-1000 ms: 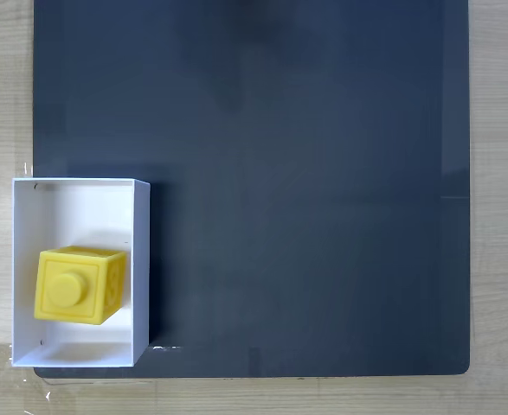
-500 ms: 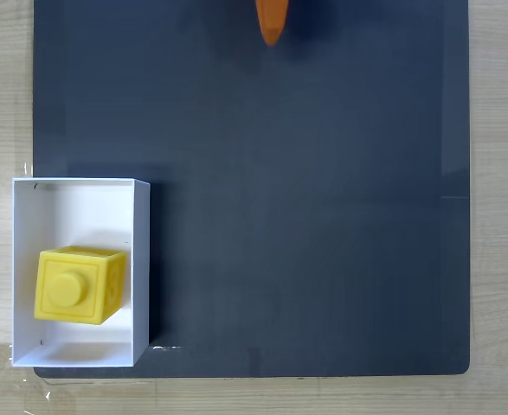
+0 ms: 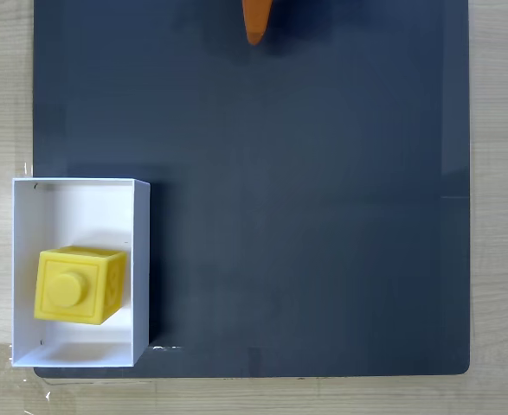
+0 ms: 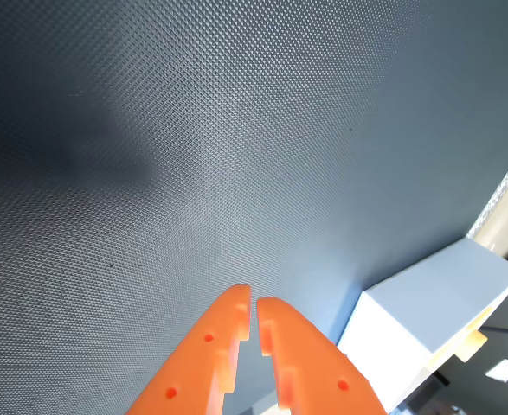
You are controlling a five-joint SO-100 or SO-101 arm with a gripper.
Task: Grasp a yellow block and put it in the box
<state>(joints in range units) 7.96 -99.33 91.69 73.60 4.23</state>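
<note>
- Fixed view: the yellow block (image 3: pixel 78 285) sits stud-up inside the white box (image 3: pixel 142 259), in its nearer half, at the lower-left corner of the dark mat (image 3: pixel 305 199). The orange gripper (image 3: pixel 254 26) pokes in at the top edge, well apart from the box.
- Wrist view: the gripper (image 4: pixel 254 302) has its fingertips almost touching, nothing between them, above bare mat (image 4: pixel 193 130); the box (image 4: pixel 427 311) stands at lower right.
</note>
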